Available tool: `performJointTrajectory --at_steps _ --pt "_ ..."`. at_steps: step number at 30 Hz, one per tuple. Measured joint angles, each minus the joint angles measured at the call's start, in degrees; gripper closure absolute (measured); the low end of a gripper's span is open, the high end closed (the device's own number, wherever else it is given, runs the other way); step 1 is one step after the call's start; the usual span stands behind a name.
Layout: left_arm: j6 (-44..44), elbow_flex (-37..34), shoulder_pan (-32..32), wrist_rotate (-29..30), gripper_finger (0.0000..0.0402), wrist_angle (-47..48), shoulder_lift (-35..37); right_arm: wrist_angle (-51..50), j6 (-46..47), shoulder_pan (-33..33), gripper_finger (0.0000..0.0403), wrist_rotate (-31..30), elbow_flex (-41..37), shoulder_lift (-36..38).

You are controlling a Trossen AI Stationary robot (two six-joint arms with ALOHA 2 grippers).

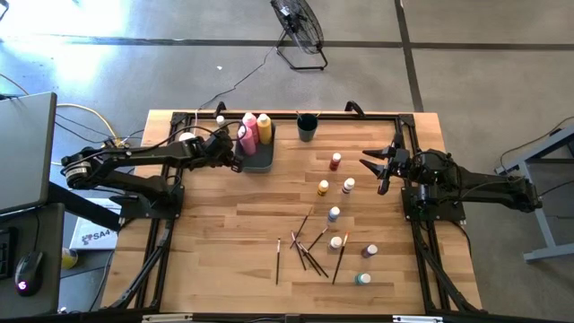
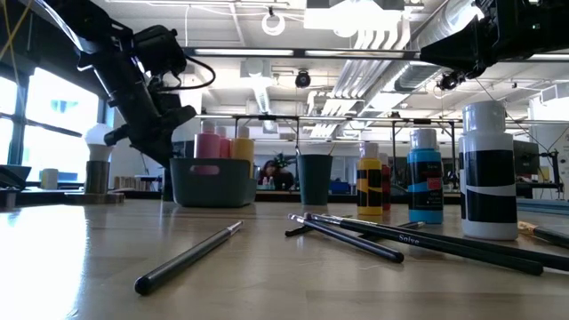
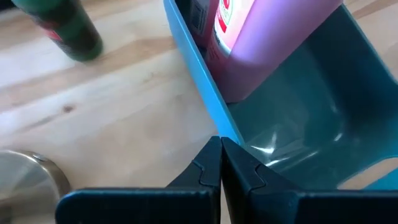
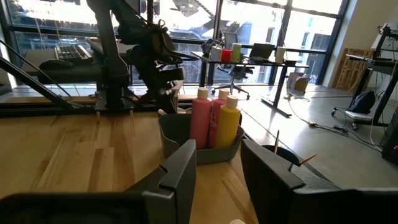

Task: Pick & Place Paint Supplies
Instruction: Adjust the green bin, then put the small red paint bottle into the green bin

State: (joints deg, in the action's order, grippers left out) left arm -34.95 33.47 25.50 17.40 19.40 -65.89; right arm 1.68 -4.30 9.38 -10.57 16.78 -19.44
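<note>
Left gripper (image 1: 239,151): I see its fingers pressed together, empty, at the rim of the dark grey plastic bin (image 1: 258,162).
Right gripper (image 1: 375,167): fingers parted, holding nothing, raised above the wooden surface (image 1: 224,242).
Two tall pink squeeze bottles (image 1: 249,133), yellow squeeze bottle (image 1: 265,128): upright in the bin.
Small white-capped paint bottles (image 1: 334,214), thin dark-handled paintbrushes (image 1: 305,251): scattered mid-surface.

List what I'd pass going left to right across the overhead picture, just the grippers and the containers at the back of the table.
left gripper → grey bin holding the two pink bottles and yellow bottle → dark cup → right gripper
</note>
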Motion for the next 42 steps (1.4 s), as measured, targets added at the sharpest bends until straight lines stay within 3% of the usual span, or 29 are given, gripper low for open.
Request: performJointTrajectory --at_steps 6,13,21,29,33,37,42 --pt "2.30 1.12 0.00 4.59 0.0401 0.55 0.04 0.01 0.18 -0.01 0.0282 0.00 0.00 0.00" --pt "9.54 7.98 0.00 4.60 0.0401 0.63 0.04 -0.01 0.18 0.00 0.0282 0.00 -0.01 -0.01" --pt "17.17 16.79 0.00 3.14 0.0401 6.81 0.04 -0.01 0.16 -0.01 0.0282 0.00 -0.02 -0.02" --pt "34.04 18.73 0.00 1.54 0.0402 6.97 0.04 -0.14 0.03 -0.01 0.0282 0.00 0.00 -0.02" --pt "41.49 18.73 -0.02 8.04 0.0402 6.77 0.04 -0.14 0.03 0.00 0.0282 0.00 -0.01 -0.01" --pt "41.18 18.73 0.00 13.58 0.0401 9.63 0.04 -0.16 0.03 -0.01 0.0282 0.00 -0.02 -0.02" --pt "37.95 18.11 -0.02 11.06 0.0402 13.64 0.04 -0.39 0.24 0.01 0.0282 0.00 0.00 0.00"
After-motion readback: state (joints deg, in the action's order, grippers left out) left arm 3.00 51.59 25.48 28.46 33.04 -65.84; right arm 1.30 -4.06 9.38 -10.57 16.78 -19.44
